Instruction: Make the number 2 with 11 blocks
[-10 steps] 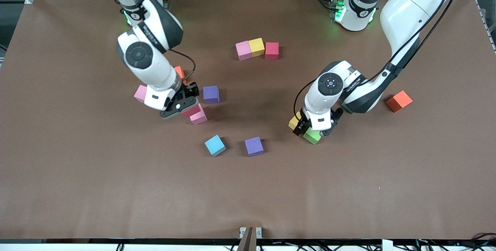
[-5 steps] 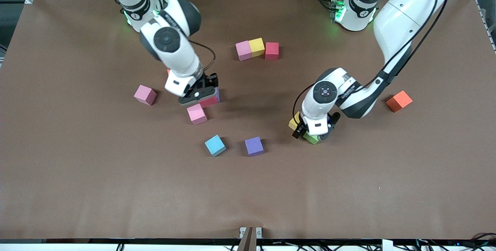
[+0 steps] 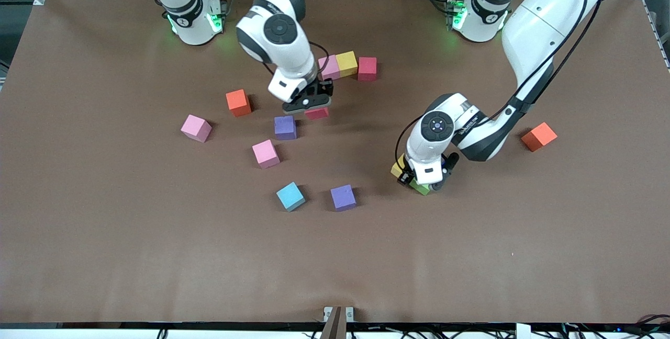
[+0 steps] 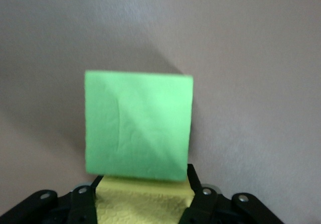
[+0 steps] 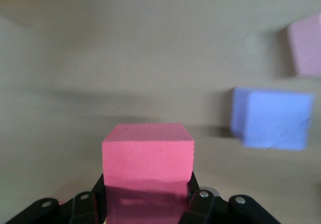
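- I am looking down on a brown table point(image 3: 104, 234); my clock has twelve at the robots' bases and six at the front camera.
- The left arm reaches down to about four o'clock of the table's middle. Its left gripper point(image 3: 420, 178) is low at the table, jaws closing on a yellow block point(image 3: 398, 166).
- In the left wrist view that yellow block point(image 4: 143, 204) fills the gap in the left gripper point(image 4: 143, 186), and a green block point(image 4: 138, 126) touches it.
- The right arm reaches to about eleven o'clock of the middle. Its right gripper point(image 3: 313, 108) is up in the air, jaws clamped on a red block point(image 3: 317, 114), over bare table.
- The right wrist view shows the red block point(image 5: 148, 153) squarely in the right gripper point(image 5: 148, 196).
- The number 2 is not built. All I see of it is a row of three blocks point(image 3: 348, 65) at twelve o'clock: pink, yellow, red, the red one slightly apart.
- Green block point(image 3: 422, 188): at five o'clock of the yellow one, touching.
- Loose blocks:
  - upper purple block point(image 3: 285, 127), at ten o'clock;
  - inner pink block point(image 3: 265, 153), at nine o'clock;
  - outer pink block point(image 3: 196, 128), farther out at nine;
  - blue block point(image 3: 290, 196), at seven o'clock;
  - lower purple block point(image 3: 343, 197), at six, beside the blue one.
- Two orange cubes lie apart: one point(image 3: 238, 102) at ten o'clock, the other point(image 3: 538, 136) well out at three.
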`<action>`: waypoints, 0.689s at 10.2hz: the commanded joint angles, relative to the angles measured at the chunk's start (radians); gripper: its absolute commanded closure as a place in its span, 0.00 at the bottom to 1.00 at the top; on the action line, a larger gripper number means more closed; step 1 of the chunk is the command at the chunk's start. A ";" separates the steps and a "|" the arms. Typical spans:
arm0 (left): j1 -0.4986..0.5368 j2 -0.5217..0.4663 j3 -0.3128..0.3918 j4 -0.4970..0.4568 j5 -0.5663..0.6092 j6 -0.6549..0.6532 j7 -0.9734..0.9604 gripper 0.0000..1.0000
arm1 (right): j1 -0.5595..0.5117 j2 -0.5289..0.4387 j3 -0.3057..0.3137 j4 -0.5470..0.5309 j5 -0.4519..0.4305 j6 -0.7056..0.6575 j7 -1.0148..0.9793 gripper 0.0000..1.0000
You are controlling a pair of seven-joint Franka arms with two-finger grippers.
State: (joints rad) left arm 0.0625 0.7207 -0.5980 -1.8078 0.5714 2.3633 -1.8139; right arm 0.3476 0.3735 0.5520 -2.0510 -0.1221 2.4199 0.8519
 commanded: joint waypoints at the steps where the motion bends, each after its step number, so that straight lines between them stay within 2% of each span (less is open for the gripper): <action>1: 0.038 -0.056 -0.006 -0.001 -0.021 -0.050 -0.009 1.00 | 0.166 0.109 -0.092 0.116 -0.008 0.001 0.158 0.61; 4: 0.042 -0.116 -0.006 -0.004 -0.056 -0.079 0.004 1.00 | 0.328 0.185 -0.193 0.224 -0.004 -0.001 0.292 0.61; 7: 0.040 -0.118 -0.009 -0.010 -0.057 -0.085 0.019 1.00 | 0.427 0.237 -0.245 0.285 -0.002 -0.002 0.410 0.61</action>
State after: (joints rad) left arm 0.1034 0.6250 -0.6059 -1.7977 0.5387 2.2927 -1.8115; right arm 0.7257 0.5742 0.3395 -1.8207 -0.1225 2.4319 1.2032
